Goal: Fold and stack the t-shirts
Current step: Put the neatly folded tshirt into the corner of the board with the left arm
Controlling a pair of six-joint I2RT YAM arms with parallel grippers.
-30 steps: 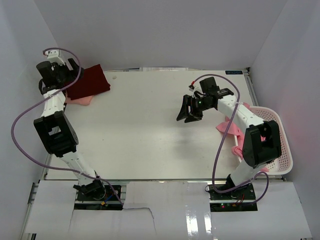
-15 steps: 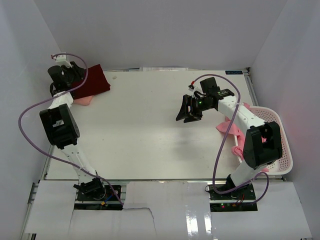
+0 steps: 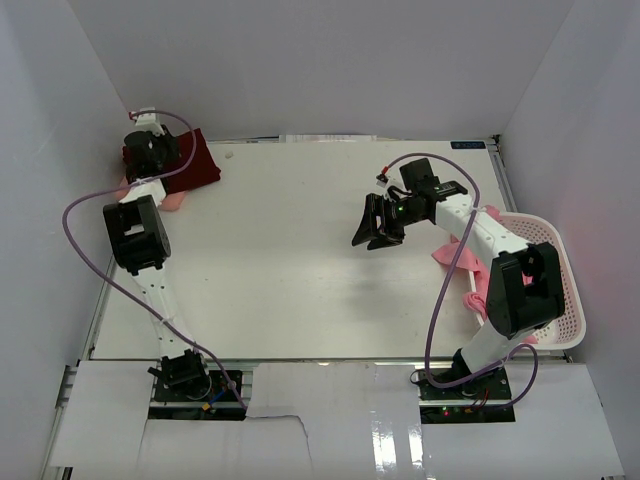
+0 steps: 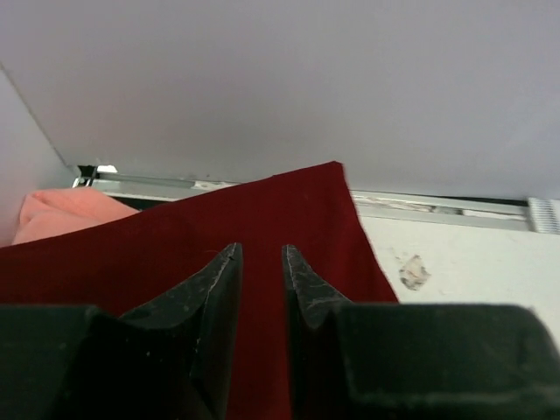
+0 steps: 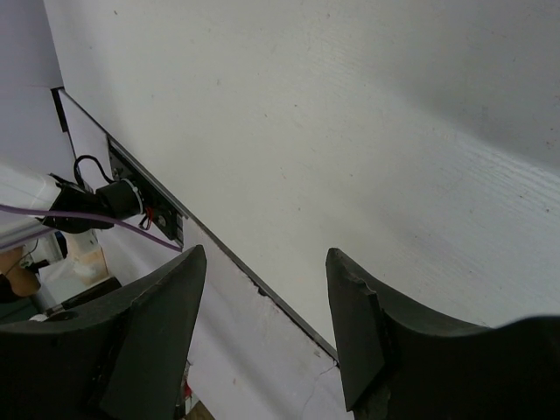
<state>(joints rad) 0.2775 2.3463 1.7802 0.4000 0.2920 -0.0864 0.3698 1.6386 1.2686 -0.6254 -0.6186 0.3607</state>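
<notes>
Two shirts look done: a dark maroon cotton t-shirt [image 3: 195, 160] stacked on a salmon-pink one [image 3: 165, 202] at the white table's [image 3: 300, 260] far left corner. Bright pink shirts [image 3: 455, 255] spill from the white plastic mesh basket [image 3: 565, 300] at the table's right edge, unfolded. Over the maroon, the left gripper [image 4: 261, 249] has its jaws nearly together, and whether it grips is unclear; the right gripper [image 5: 267, 258] is spread and empty

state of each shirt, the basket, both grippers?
maroon t-shirt: folded, top of the pile, far-left corner of the table.
salmon t-shirt: beneath it, edge showing.
white mesh basket: upright, right table edge.
pink t-shirts: unfolded, draped over its rim.
left gripper: over the maroon t-shirt, jaws narrowly apart, grip unclear.
right gripper: jaws open, empty, above the table.
</notes>
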